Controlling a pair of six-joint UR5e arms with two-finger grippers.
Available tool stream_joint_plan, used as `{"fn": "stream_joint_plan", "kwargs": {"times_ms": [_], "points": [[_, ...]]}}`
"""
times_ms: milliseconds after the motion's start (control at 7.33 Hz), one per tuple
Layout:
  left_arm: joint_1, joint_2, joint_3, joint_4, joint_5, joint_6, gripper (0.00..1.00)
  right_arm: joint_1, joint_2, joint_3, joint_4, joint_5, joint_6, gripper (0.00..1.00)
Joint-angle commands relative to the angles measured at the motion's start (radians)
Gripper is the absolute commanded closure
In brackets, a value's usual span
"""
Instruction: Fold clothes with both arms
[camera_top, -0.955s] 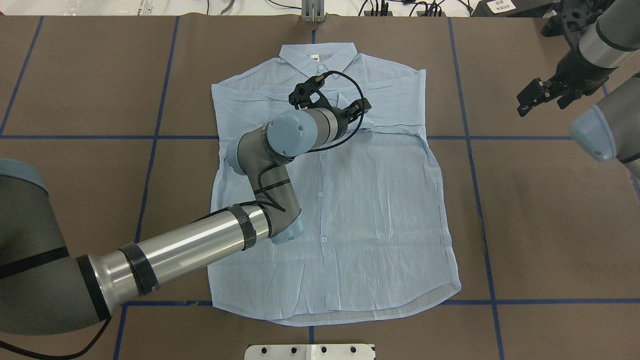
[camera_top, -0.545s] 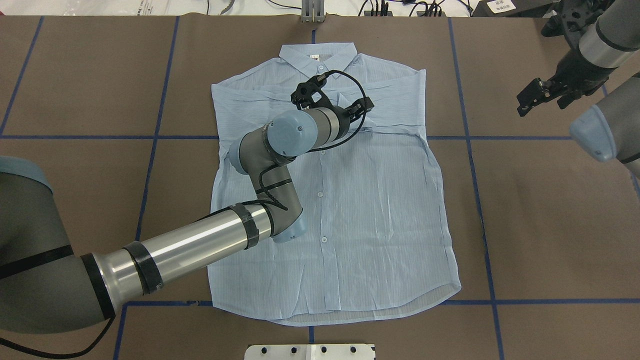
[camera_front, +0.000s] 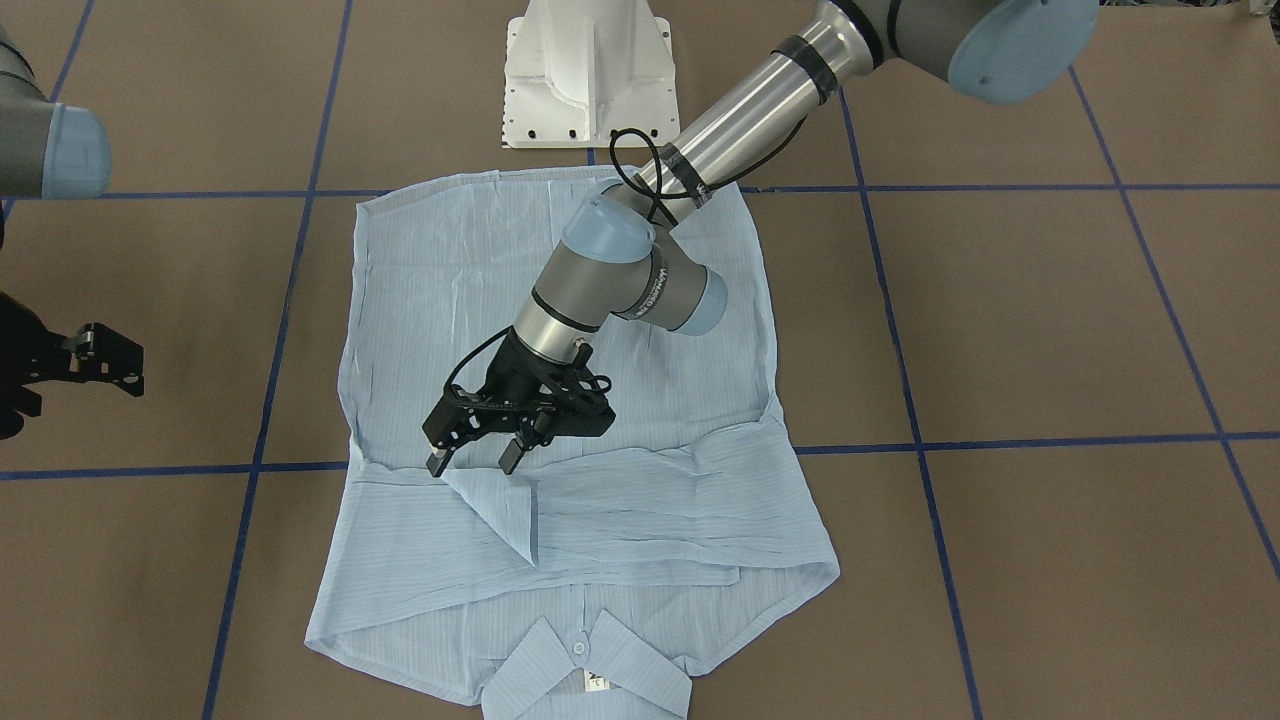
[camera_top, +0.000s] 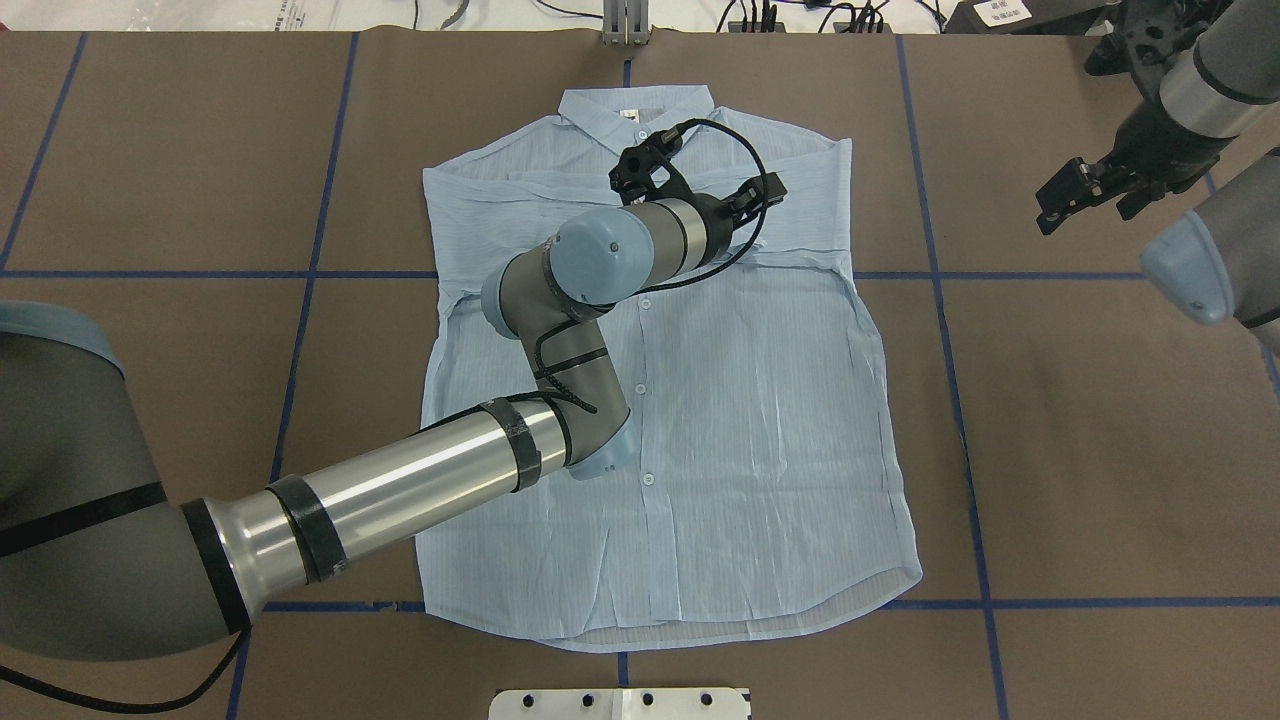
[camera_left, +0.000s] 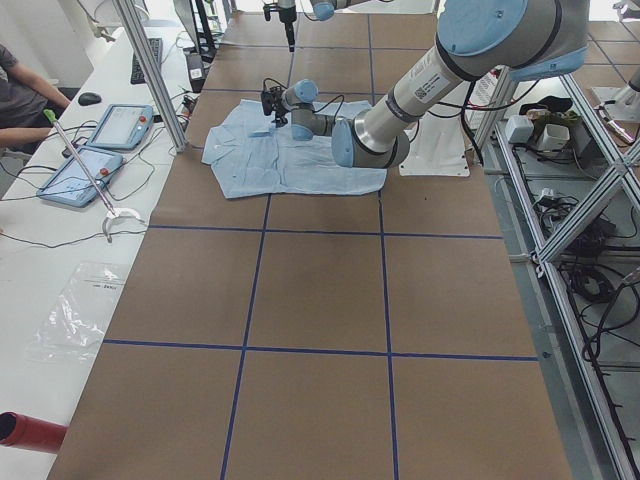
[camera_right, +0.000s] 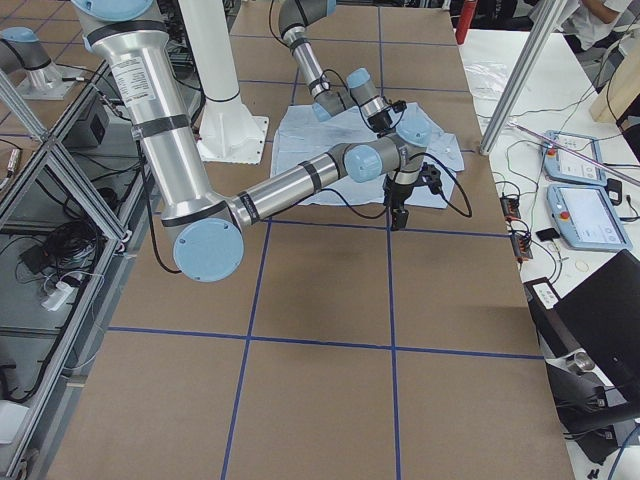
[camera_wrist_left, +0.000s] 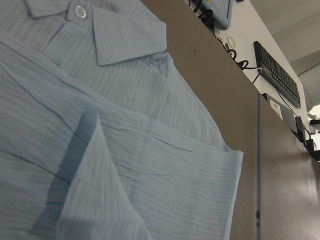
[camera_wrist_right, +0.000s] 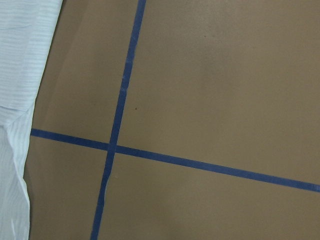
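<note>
The left gripper sits farther right now, jaws apart and empty over the shirt, spread flat on the brown, blue-taped table; the right gripper is open.

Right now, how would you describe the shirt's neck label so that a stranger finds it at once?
Find the light blue shirt spread flat on the brown table. Go to its collar, at the edge farthest from the robot's base. Inside the collar sits the neck label: a small white rectangular tag, unlike the round white buttons along the front.
</note>
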Motion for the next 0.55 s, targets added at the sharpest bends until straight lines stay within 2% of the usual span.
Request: {"fn": "stream_joint_plan", "kwargs": {"times_ms": [0,409], "points": [[-0.001,-0.056,0.006,-0.039,-0.004,-0.001,0.00,0.000,-0.001,0.001,0.000,0.002,0.002,0.00],[-0.008,-0.053,0.006,-0.030,-0.052,0.000,0.00,0.000,-0.001,0.017,0.001,0.003,0.011,0.00]]}}
